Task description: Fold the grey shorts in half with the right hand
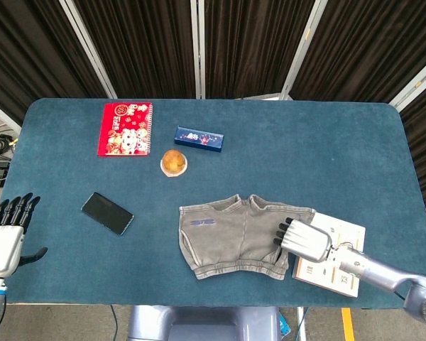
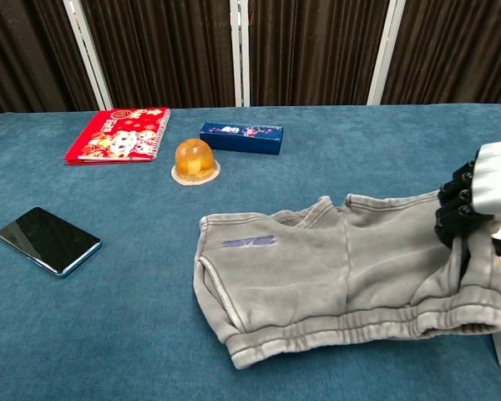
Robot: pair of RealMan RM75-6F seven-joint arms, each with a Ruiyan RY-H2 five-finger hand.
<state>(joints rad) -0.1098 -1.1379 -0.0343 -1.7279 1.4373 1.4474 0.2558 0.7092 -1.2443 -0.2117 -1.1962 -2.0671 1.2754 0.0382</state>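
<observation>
Right robot hand (image 1: pixel 303 240) clamped on shorts (image 1: pixel 234 234) at right edge; lift, carry leftward over cloth, match edges. Left robot hand (image 1: pixel 6 234) spread apart, idle.

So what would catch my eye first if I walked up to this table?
Probably the grey shorts spread flat near the front edge, with the metal right hand gripping their right side. Then the bright red notebook at the far left, with an orange jelly cup nearby.
</observation>
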